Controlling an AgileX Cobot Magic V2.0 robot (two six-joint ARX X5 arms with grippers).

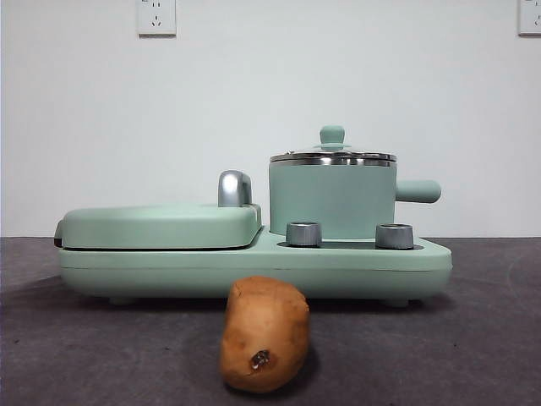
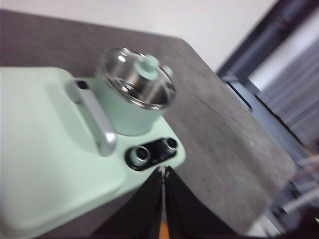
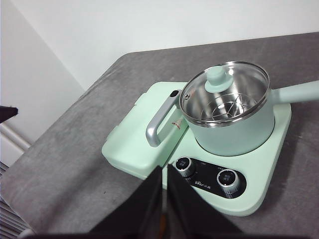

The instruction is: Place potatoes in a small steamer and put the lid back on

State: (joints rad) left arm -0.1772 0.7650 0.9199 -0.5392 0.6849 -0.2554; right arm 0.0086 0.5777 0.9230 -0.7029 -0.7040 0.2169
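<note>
Two pincers hovering high above the worktop [image 1: 473, 355], both clenched on nothing: left pincer [image 2: 163, 172] and right pincer [image 3: 164, 172], jaws pressed together in each wrist view. Neither showing in the front view.

Lid [image 1: 332, 155] sitting on the steamer [image 1: 332, 201], so judging step one as lid removal, not yet started. Needing a release of the jaws first, then a straight-down approach onto the knob [image 3: 216, 79], closing across it, lifting vertically to clear the steel rim. Parking the lid flat, well apart from the potato [image 1: 265, 335], possibly on the griddle cover [image 1: 161, 225].

Potato lying on the worktop just in front of the cooker base [image 1: 254, 266], dark-spotted end toward the front camera. Gripping across the short axis looking safest; smooth skin likely slipping.

Steamer holding only a wire rack [image 3: 224, 109], seen through the glass. No food inside.
</note>
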